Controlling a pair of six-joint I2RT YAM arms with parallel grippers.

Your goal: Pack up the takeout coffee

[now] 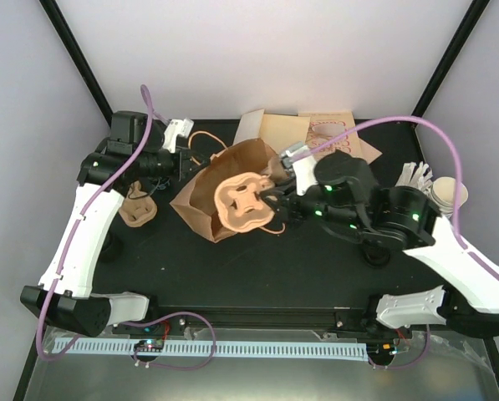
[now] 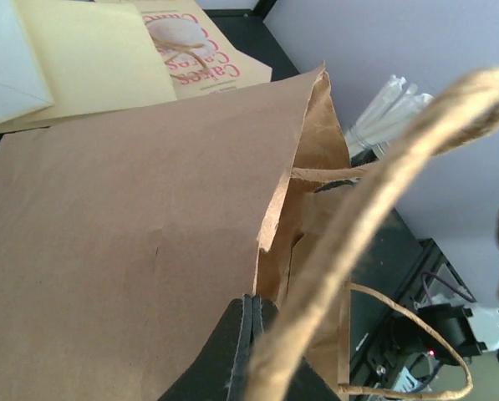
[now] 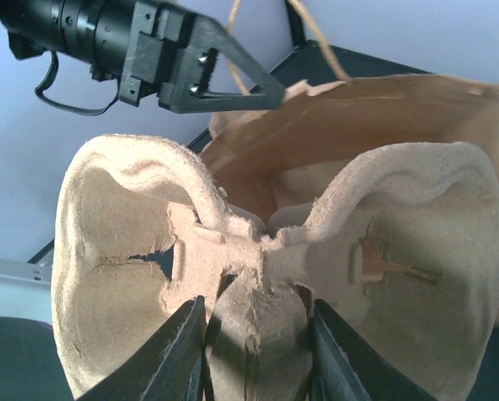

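**Spotter:** Your right end effector [image 3: 257, 355] is partly open and clamped on the middle rib of a moulded pulp cup carrier [image 1: 241, 203], one finger [image 3: 180, 351] on each side of it.

**Operator:** How does that arm sit?

**Spotter:** It reaches in from the right, high over the surface [image 1: 257, 259]. It holds the carrier tipped up at the mouth of the brown paper bag [image 1: 192, 200], which stands upright.

**Operator:** And my left?

**Spotter:** Your left arm runs up the left edge, then bends across to the bag. Your left end effector [image 2: 249, 322] is pinched fully together on the rim of the bag's mouth. The twine handle [image 2: 374, 192] loops just past its fingers.

**Operator:** What's around, and what's in the way?

**Spotter:** The carrier fills most of the bag's mouth. A second pulp carrier [image 1: 138, 207] lies beside your left arm. Flat paper bags [image 1: 312, 129] lie at the back. A stack of cream cups [image 1: 450, 194] and a bundle of pale wrapped sticks [image 1: 414, 175] sit far right. I cannot pick out the takeout coffee in any view.
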